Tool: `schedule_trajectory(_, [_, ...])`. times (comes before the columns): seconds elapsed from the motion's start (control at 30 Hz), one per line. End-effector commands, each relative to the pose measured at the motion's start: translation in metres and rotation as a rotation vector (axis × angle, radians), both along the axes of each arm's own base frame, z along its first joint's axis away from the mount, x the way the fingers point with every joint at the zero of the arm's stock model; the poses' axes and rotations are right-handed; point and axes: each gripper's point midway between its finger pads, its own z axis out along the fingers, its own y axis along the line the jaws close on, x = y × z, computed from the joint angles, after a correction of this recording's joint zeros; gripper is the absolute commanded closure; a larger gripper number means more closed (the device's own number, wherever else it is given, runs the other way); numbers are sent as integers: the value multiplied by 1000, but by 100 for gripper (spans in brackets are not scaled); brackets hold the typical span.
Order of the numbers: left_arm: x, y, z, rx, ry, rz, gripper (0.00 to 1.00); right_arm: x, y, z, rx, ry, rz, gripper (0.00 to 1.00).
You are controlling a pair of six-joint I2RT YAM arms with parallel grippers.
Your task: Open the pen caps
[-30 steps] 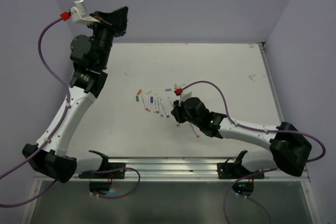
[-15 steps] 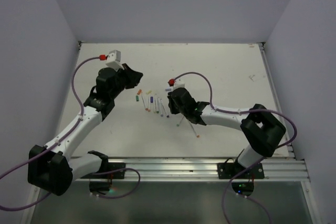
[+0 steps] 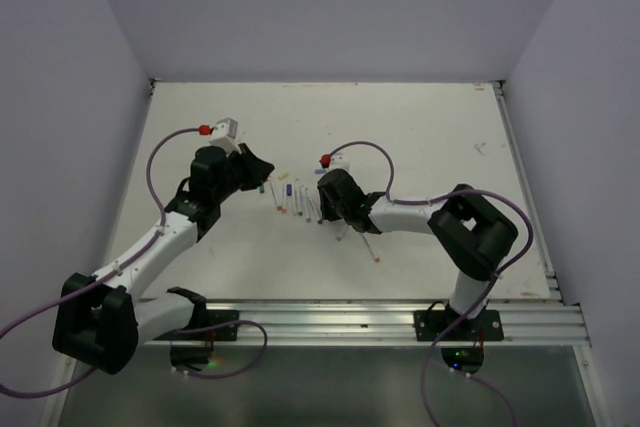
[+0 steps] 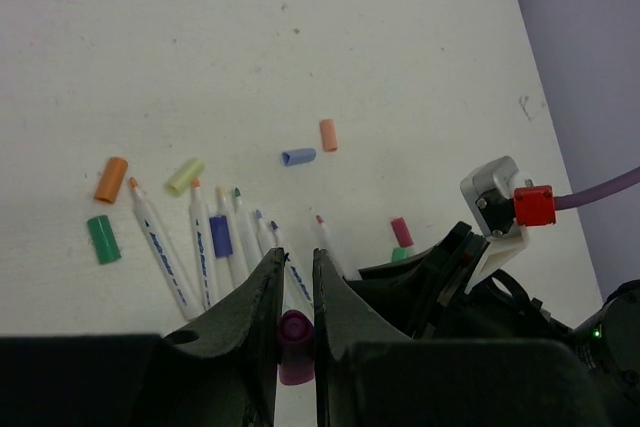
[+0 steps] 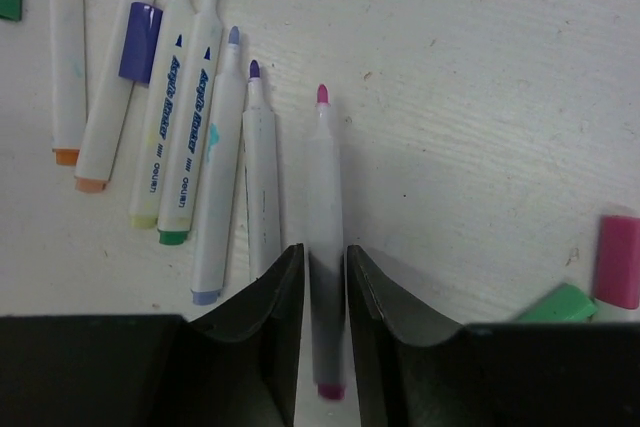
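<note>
My left gripper (image 4: 298,257) is shut on a purple pen cap (image 4: 295,345), held above the table near the row of pens (image 3: 298,202). Loose pen caps lie around: orange (image 4: 110,179), green (image 4: 102,239), yellow-green (image 4: 185,176), blue (image 4: 298,157), salmon (image 4: 328,134) and pink (image 4: 401,231). My right gripper (image 5: 325,247) is down at the row's right end, open. Its jaws straddle an uncapped white pen with a pink tip (image 5: 323,177), with a thin gap on each side. In the top view the left gripper (image 3: 258,169) and the right gripper (image 3: 328,209) flank the row.
Several uncapped white pens (image 5: 215,167) lie side by side just left of my right gripper, one under a dark blue cap (image 5: 140,42). A pink cap (image 5: 617,260) and a green cap (image 5: 560,304) lie to its right. Two more pens (image 3: 360,239) lie nearer the arm bases.
The left arm has swung down from high at the back to the left end of the pen row. The right gripper has shifted slightly left and its jaws have widened a little.
</note>
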Motion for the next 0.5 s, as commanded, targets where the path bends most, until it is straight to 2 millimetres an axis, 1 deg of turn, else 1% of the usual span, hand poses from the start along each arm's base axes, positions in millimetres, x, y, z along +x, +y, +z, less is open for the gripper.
schedule_trajectory(0.0, [3, -1, -8, -4, -1, -11, 100, 8, 14, 10, 73, -20, -8, 71])
schedule_trajectory(0.1, [4, -1, -17, 4, 17, -6, 100, 6, 14, 10, 77, -18, -7, 69])
schedule_trajectory(0.17, [4, -1, -24, 9, 32, -4, 100, 6, 14, 10, 78, -18, -6, 65])
schedule_trajectory(0.23, [5, 1, -30, 15, 40, 4, 100, 5, 13, 10, 77, -17, -5, 65])
schedule_trajectory(0.3, [7, 2, -36, 19, 49, 17, 100, 6, 12, 17, 87, -26, -14, 65])
schedule_trajectory(0.37, [8, 3, -48, 29, 71, 26, 100, 6, 9, 24, 87, -38, -15, 61])
schedule_trajectory(0.4, [11, 3, -49, 29, 62, 33, 100, 7, 8, 35, 92, -63, -15, 61])
schedule_trajectory(0.47, [12, 5, -63, 35, 80, 45, 100, 7, 2, 44, 80, -83, -21, 58])
